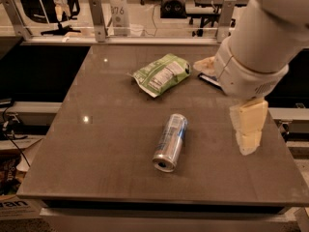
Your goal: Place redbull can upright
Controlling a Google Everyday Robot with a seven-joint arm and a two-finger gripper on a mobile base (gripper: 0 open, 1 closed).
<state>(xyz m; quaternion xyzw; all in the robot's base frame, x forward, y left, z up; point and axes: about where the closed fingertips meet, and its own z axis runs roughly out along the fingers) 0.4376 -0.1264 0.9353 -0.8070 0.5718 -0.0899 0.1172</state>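
Note:
The redbull can (170,141) lies on its side near the middle of the brown table (96,144), its open-top end towards the front edge. My gripper (249,143) hangs from the white arm (256,47) at the right, above the table and well to the right of the can, not touching it. It holds nothing that I can see.
A green snack bag (161,74) lies behind the can. A dark bar wrapper (208,80) is mostly hidden behind my arm at the back right. A railing with metal posts (96,18) runs along the table's far edge.

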